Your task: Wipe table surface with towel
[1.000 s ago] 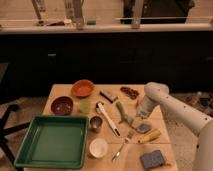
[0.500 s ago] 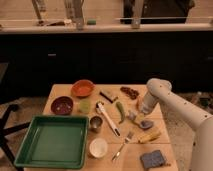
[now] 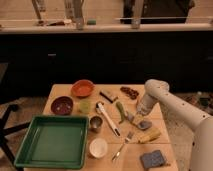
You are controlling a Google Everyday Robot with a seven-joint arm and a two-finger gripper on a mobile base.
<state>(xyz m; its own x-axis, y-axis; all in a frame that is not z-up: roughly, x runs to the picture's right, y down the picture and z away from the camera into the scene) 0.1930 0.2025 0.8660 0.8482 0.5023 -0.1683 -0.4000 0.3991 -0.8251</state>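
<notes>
My gripper [image 3: 135,117] hangs at the end of the white arm that reaches in from the right, low over the right half of the table surface [image 3: 65,93]. Just right of it a small pale grey-blue towel [image 3: 144,124] lies crumpled on the light tan wood. The gripper is at the towel's left edge; I cannot tell whether it touches the cloth.
A green tray [image 3: 25,150] fills the near left. An orange bowl [image 3: 82,88], a dark red bowl [image 3: 62,105], a metal cup [image 3: 96,123], a white cup [image 3: 98,147], a white spatula [image 3: 108,118], a yellow-handled tool [image 3: 150,136] and a dark blue-grey pad [image 3: 152,159] lie around.
The arm's elbow has risen and drawn back toward the far side of the table. The gripper has shifted slightly away from the front edge, staying by the towel.
</notes>
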